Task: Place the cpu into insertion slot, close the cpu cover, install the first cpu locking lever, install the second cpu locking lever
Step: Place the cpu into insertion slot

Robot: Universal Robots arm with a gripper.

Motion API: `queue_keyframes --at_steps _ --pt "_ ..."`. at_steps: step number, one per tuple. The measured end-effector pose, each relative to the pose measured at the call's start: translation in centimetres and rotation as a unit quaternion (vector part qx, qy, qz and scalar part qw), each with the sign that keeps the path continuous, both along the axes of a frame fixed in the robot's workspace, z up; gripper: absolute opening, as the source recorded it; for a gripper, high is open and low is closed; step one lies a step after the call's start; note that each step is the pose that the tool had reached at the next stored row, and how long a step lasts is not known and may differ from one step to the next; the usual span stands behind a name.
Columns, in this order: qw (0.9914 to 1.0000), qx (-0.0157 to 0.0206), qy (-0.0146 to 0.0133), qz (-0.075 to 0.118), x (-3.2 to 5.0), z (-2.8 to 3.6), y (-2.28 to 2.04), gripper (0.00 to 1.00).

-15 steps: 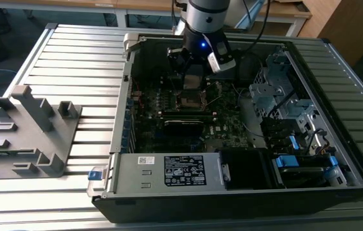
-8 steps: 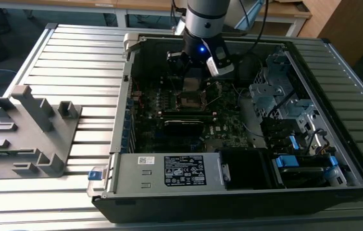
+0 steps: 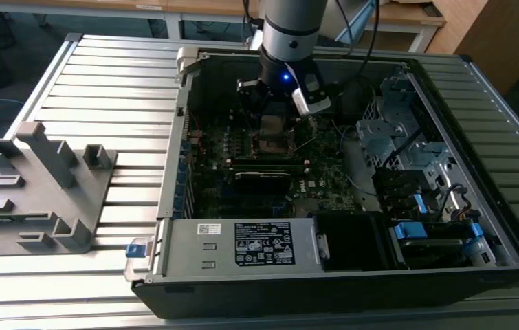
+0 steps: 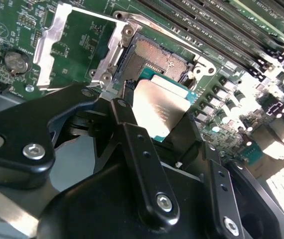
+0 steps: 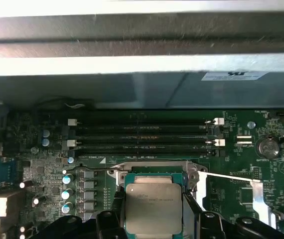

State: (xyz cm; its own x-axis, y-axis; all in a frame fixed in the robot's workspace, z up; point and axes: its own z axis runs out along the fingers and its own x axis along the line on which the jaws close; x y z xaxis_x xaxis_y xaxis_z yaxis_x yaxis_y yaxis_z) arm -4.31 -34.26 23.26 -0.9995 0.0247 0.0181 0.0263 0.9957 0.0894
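Observation:
My gripper [image 3: 273, 125] hangs inside the open computer case over the motherboard. It is shut on the cpu [image 4: 163, 105], a flat square chip with a grey metal top, gripped by two opposite edges between black fingers [image 4: 128, 94]. The cpu [image 5: 153, 205] hovers just above the insertion slot [image 4: 154, 59], partly overlapping it and tilted in the second wrist view. The slot's gold contact field lies bare. The cpu cover [image 4: 52, 42], a silver windowed frame, is swung open beside the slot. A thin locking lever [image 5: 229, 176] sticks out sideways from the insertion slot [image 5: 152, 168].
The case walls [image 3: 181, 137] ring the motherboard. Long black memory slots [image 5: 142, 134] run beside the socket. A coin battery [image 5: 269, 147] sits near the open cover. A labelled grey box [image 3: 240, 244] and a drive cage [image 3: 396, 130] flank the board. A grey fixture [image 3: 39, 185] stands on the table.

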Motion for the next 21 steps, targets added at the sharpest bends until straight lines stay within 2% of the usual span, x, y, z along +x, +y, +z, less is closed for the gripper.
queue_keyframes --at_steps 2,9,11,13,17,21 --pt "1.00000 0.0001 0.0000 0.000 0.00 -0.24 0.00 0.54" --pt "1.00000 0.0000 0.0000 -0.001 0.00 -0.27 0.00 0.54" --pt "0.99996 0.0001 0.0000 -0.009 0.00 -0.31 0.00 0.54" --pt "0.99968 0.0000 0.0000 -0.025 0.00 -0.37 0.00 0.54" --pt "0.99811 0.0000 0.0000 -0.061 0.00 -0.51 0.00 0.54" --pt "0.99521 -0.0001 0.0000 -0.098 0.00 -0.63 0.00 0.54"
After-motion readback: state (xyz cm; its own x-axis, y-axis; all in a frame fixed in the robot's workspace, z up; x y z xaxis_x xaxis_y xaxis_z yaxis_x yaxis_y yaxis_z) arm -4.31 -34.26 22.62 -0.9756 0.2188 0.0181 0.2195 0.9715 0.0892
